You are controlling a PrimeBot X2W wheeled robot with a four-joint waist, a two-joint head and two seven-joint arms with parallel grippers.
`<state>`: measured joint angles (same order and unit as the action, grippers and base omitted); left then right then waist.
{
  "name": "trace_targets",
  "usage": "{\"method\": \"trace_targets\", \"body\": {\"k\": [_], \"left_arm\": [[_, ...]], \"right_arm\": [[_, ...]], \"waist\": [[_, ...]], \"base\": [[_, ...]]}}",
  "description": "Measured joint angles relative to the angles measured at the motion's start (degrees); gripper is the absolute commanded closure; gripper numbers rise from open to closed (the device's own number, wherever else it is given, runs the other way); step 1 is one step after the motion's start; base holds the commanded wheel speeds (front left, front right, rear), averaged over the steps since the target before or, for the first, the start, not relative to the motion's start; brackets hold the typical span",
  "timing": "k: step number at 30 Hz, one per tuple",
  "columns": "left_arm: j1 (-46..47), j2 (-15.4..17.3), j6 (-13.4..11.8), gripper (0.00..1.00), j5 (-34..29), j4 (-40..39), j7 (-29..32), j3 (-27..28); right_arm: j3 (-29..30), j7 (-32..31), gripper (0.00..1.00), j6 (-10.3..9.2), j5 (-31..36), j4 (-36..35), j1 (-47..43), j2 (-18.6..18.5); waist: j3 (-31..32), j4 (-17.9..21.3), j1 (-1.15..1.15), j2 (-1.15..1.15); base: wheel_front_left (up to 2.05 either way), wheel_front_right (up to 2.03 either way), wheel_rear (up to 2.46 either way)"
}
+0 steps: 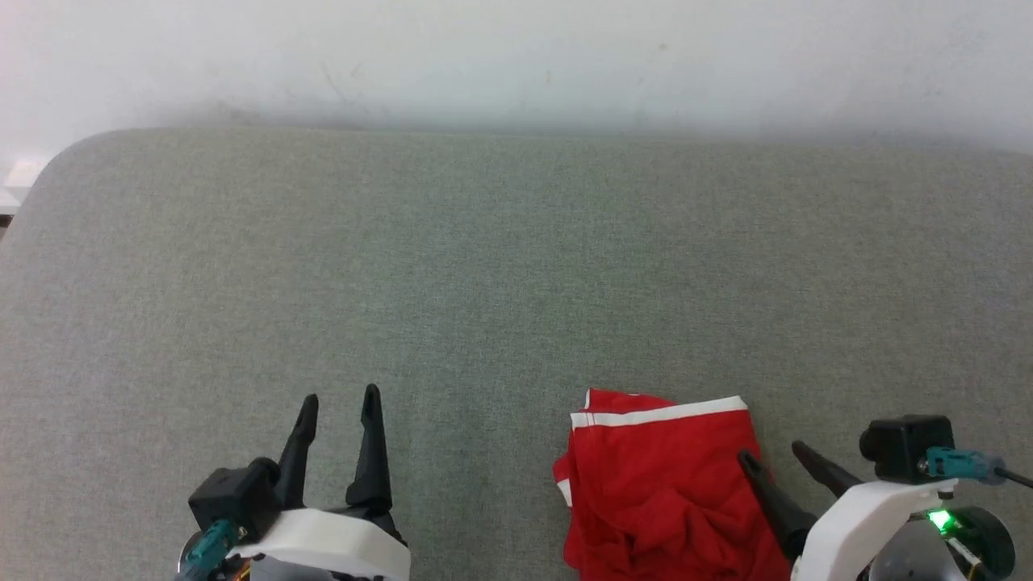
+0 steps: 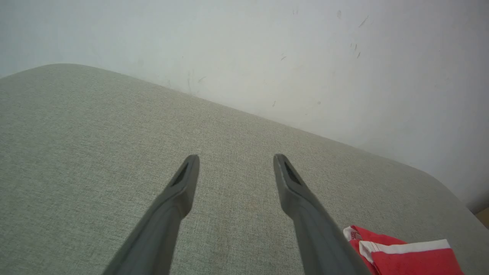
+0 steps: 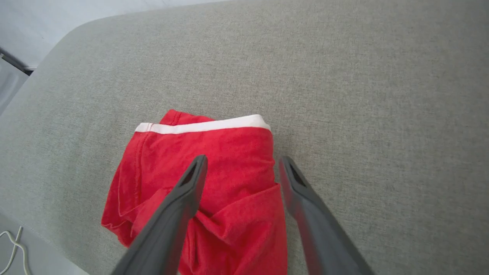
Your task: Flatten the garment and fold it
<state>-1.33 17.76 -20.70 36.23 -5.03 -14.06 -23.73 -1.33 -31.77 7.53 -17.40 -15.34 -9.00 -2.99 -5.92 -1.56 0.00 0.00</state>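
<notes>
My right pincer [image 1: 767,452] hangs spread above the right edge of the garment [image 1: 654,484]. My left pincer [image 1: 340,395], also spread, is well apart over the bare surface [image 1: 484,266]. The garment lies bunched near the surface's front edge, red with a white stripe along its far side. I judge it soft, light and limp, and I would pinch a corner by the stripe.

Nothing can be read in any view: no word, number or brand. The shorts [image 1: 662,476] show a plain white band [image 1: 658,415] along their far edge with no print on it. At the corner of the shorts beside that band, the left wrist view shows a small pale patch [image 2: 353,234] whose marks are too blurred to make out.
</notes>
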Motion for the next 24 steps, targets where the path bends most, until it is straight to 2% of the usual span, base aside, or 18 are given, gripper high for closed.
{"method": "trace_targets", "body": {"k": [12, 21, 22, 23, 24], "left_arm": [[0.9, 0.0, 0.1, 0.00, -0.1, 0.0, 0.4, -0.3], [1.5, 0.0, 0.1, 0.00, -0.1, 0.2, 0.4, -0.2], [1.5, 0.0, 0.1, 0.00, -0.1, 0.3, 0.4, -0.2], [1.5, 0.0, 0.1, 0.00, -0.1, 0.3, 0.4, -0.2], [1.5, 0.0, 0.1, 0.00, -0.1, 0.3, 0.4, -0.2]], "right_arm": [[-1.1, -0.7, 0.00, 0.00, 3.0, 10.6, 2.5, 0.0], [-0.9, -2.0, 0.00, 0.01, 5.0, 16.0, 5.2, 0.0], [-0.6, -2.1, 0.65, 0.02, 4.7, 16.5, 5.4, 0.0], [-0.5, -2.4, 1.00, 0.02, 4.7, 16.8, 5.6, 0.0], [-0.3, -2.5, 1.00, 0.02, 4.6, 17.2, 5.8, 0.0]], "waist": [[-2.9, -2.2, 0.01, 0.00], [-4.0, -4.2, 0.00, 0.00], [-4.0, -4.3, 0.00, 0.00], [-4.0, -4.4, 0.00, 0.00], [-4.1, -4.4, 0.00, 0.00]], "base": [[0.00, 0.00, 0.00], [0.00, 0.00, 0.00], [0.00, 0.00, 0.00], [0.00, 0.00, 0.00], [0.00, 0.00, 0.00]]}}
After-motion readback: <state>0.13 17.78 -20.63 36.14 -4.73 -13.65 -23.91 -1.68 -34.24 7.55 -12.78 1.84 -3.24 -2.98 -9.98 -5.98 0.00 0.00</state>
